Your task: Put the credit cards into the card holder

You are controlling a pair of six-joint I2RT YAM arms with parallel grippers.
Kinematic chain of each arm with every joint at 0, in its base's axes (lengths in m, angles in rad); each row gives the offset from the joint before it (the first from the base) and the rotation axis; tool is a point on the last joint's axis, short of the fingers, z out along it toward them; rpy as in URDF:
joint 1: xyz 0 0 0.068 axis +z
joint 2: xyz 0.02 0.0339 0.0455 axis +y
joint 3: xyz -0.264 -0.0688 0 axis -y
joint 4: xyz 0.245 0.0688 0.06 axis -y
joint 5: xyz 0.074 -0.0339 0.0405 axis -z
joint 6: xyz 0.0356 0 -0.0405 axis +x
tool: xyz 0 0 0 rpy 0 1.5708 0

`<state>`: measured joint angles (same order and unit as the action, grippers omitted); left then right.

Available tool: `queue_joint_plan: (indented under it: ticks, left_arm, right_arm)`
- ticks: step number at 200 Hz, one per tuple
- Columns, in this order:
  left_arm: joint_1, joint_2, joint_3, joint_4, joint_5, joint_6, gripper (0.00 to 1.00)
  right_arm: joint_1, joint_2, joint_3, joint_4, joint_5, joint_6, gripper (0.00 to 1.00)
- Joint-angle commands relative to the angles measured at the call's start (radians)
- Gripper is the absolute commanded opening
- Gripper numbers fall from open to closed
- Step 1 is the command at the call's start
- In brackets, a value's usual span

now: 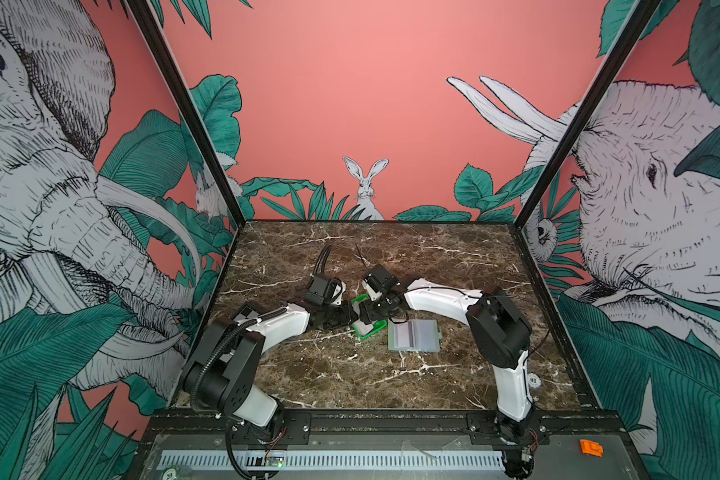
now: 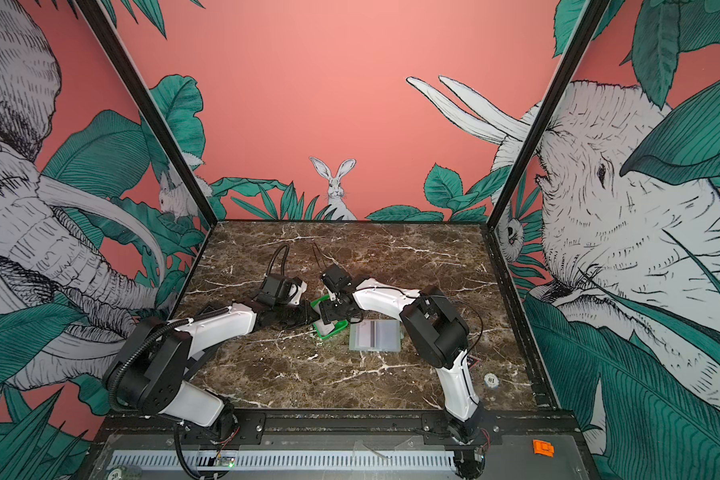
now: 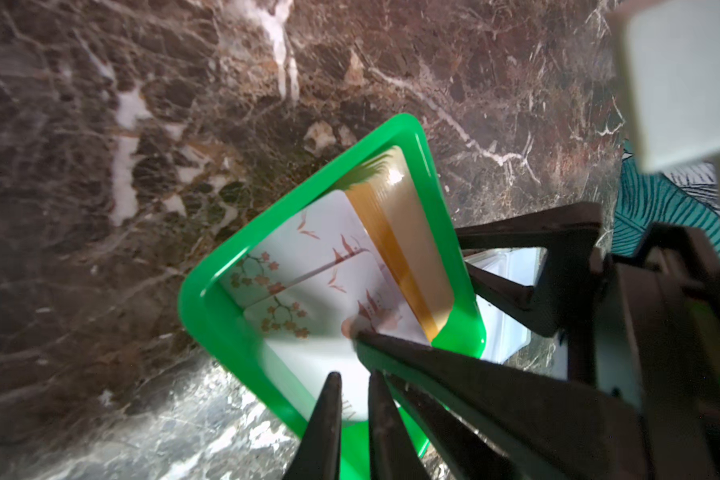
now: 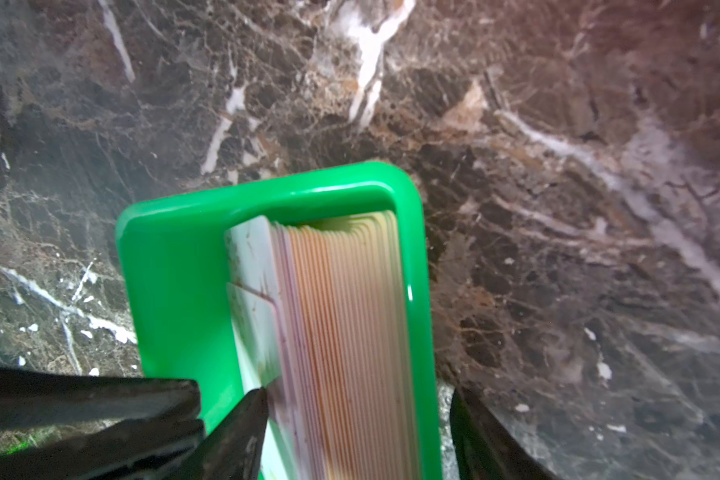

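Observation:
The credit cards (image 4: 350,311) stand on edge as a tan-orange stack inside a bright green tray (image 4: 171,266). Two loose white cards with blossom prints (image 3: 308,257) lean against that stack. My left gripper (image 3: 355,376) is almost shut, tips just over the nearer loose card, nothing visibly clamped. My right gripper (image 4: 358,395) is open and straddles the stack and a tray wall: one finger (image 4: 242,428) inside beside the loose cards, the other outside. The card holder (image 1: 414,336) lies open and flat just right of the tray (image 1: 371,330). Both grippers (image 1: 352,318) (image 1: 366,313) meet over the tray.
The dark marble table (image 1: 350,374) is boxed in by patterned walls at the back and both sides. An orange part (image 1: 591,448) lies on the front ledge. A small round token (image 2: 490,379) sits by the right arm's base.

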<state>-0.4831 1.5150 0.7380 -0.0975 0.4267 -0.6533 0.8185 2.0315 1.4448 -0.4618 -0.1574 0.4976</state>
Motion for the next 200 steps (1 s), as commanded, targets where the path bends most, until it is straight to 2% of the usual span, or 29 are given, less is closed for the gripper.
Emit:
queue_joint_plan:
  ticks: [1, 93, 200]
  left_arm:
    - [-0.005, 0.011, 0.009, -0.021, -0.020, 0.020, 0.16]
    - [-0.005, 0.001, -0.003, -0.048, -0.029, 0.034, 0.15]
    - [-0.004, -0.001, 0.000, -0.071, -0.043, 0.051, 0.15]
  right_arm:
    - [-0.016, 0.028, 0.027, -0.006, 0.043, 0.014, 0.67]
    - [-0.055, 0.014, 0.027, 0.014, 0.054, 0.032, 0.66]
    - [-0.045, -0.104, -0.126, 0.081, -0.013, 0.057, 0.66]
